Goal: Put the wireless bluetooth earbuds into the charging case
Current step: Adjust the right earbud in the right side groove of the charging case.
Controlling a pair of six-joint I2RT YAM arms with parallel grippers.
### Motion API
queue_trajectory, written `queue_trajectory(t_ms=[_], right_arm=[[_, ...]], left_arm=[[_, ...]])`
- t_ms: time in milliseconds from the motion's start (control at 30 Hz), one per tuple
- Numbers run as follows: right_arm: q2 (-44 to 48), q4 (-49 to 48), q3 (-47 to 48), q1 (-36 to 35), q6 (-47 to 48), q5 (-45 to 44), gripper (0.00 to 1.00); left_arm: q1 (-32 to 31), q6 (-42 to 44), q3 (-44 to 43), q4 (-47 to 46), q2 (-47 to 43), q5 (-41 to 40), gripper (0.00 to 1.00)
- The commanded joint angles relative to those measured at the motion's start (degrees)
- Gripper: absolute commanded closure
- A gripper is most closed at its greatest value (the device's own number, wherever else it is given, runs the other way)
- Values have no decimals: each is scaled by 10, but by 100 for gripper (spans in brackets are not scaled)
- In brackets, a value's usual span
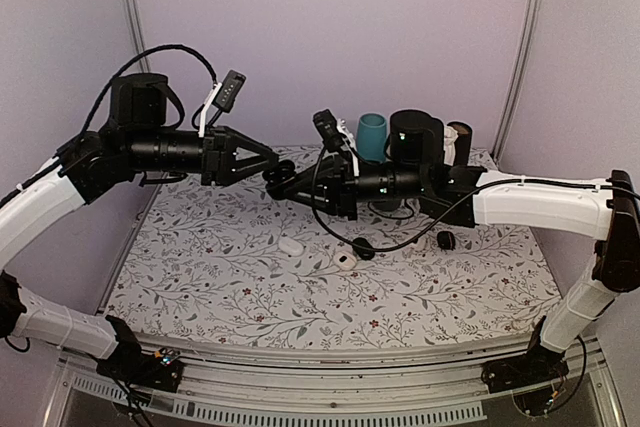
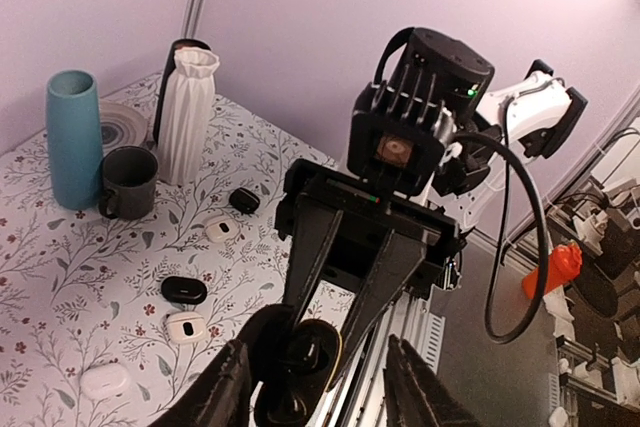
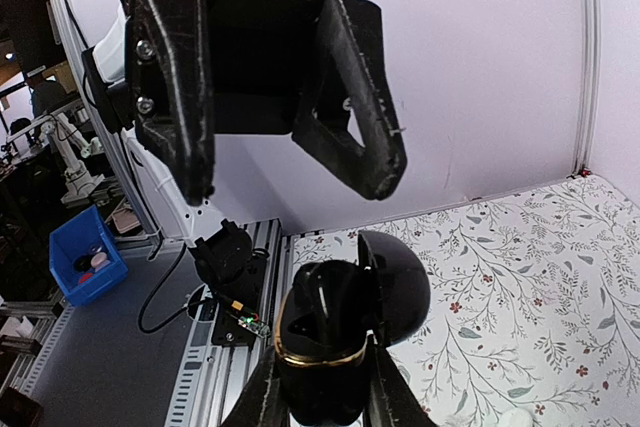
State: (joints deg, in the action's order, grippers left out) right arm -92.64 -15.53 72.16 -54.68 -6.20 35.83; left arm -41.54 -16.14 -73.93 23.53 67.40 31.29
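A table (image 1: 200, 277) under a grey floral cloth fills the overhead view. Two robot arms reach in from the sides, the left arm (image 1: 40, 202) and the right arm (image 1: 540, 197), and their grippers meet nose to nose above the middle of the cloth.

At the far edge stand one teal vase (image 2: 73, 137), one white ribbed vase (image 2: 188, 112) and one dark mug (image 2: 130, 182). The mug is just beside the teal vase.

The left wrist view shows five earbud cases lying on the cloth: one closed white case (image 2: 105, 380), two open white cases (image 2: 186, 327) (image 2: 220, 229) and two closed black cases (image 2: 183, 290) (image 2: 243, 200). The overhead view shows all five of them, three white and two black.

A sixth case, the black charging case (image 3: 320, 347), is held in the air with its lid hinged open. The right gripper (image 3: 322, 397) has its jaws clamped on the lower body of this case. Both wrist views show the gold rim around the case's opening.

The left gripper (image 3: 292, 175) hangs just in front of the open case, jaws apart with nothing between them.

In the left wrist view, one dark earbud (image 2: 313, 352) with a tiny pale dot appears to sit in a well of the held case. It is black on black, so I cannot tell whether a second bud is seated
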Motion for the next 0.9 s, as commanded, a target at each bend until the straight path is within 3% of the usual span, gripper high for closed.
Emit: queue_trajectory(t_ms=[0,867], right_arm=[[4,4,27,-3,2,-13,97],[6,20,33,-10,28,-10,97]], left_arm=[[7,-8,-5,4,-15,38,53],[8,-12,-3,-2,14,19,50]])
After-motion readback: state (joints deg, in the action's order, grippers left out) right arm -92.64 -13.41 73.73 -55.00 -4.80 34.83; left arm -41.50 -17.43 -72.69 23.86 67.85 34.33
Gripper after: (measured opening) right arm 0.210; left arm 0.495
